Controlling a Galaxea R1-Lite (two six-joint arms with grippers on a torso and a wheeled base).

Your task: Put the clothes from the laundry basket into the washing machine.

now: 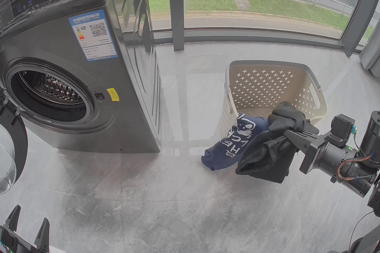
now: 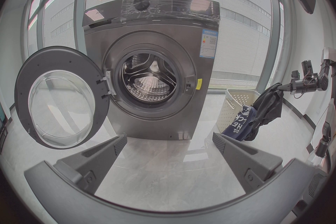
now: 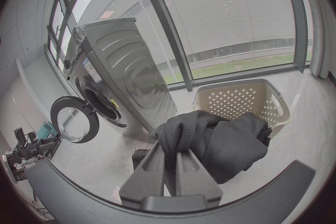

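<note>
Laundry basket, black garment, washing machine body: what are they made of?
Laundry basket: cream moulded plastic, matte, going by the star-shaped cut-outs and handle slot. Black garment: probably synthetic mesh knit; a fine pinhole texture shows in the right wrist view. Washing machine: looks like grey painted sheet metal, satin, with pressed side ribs; unconfirmed.

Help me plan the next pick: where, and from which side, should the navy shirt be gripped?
Probably its upper fold, where the navy shirt drapes over the laundry basket rim, from above on the washing machine side: its lower end rests on the floor, and the black garment in the right gripper covers its other side.
</note>
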